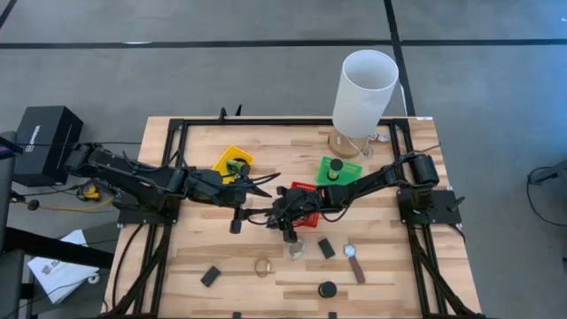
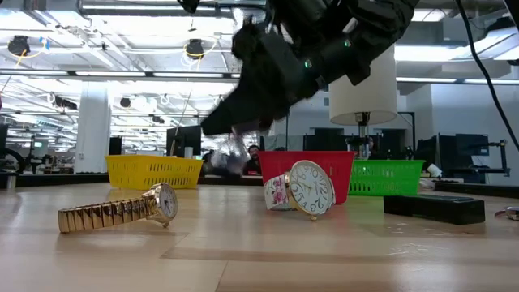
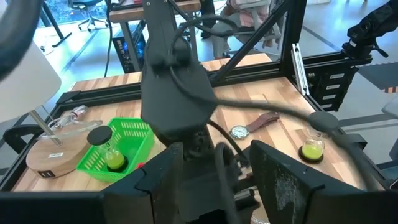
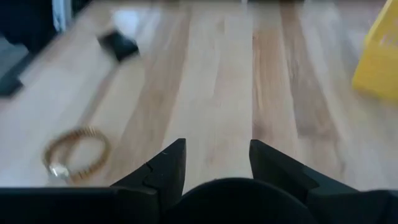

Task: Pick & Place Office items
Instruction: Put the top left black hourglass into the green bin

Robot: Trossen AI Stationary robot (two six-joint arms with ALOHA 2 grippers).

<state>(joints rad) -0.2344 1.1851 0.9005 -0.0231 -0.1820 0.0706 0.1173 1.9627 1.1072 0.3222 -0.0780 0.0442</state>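
Observation:
On the table's near half lie a gold watch point(image 1: 264, 266), a white watch point(image 2: 304, 191), two flat black rectangles point(image 1: 210, 276) point(image 1: 326, 248), a brown-strapped watch point(image 1: 354, 263) and a black-lidded jar point(image 1: 328, 289). My right gripper point(image 1: 285, 220) hovers mid-table, left of the red basket point(image 2: 312, 162), pointing at the table's left edge. A dark rounded shape point(image 4: 233, 196) shows low in its wrist view; I cannot tell whether it is a held thing. My left gripper point(image 1: 261, 186) hangs open higher up, facing the right arm, with nothing held.
A yellow basket point(image 1: 233, 164) stands at the far left. A green basket point(image 1: 335, 170) with a black-lidded jar point(image 3: 114, 155) stands at the far right. Behind it rises a tall white cylinder point(image 1: 363, 89) on a wooden base. The two arms nearly meet at the table's middle.

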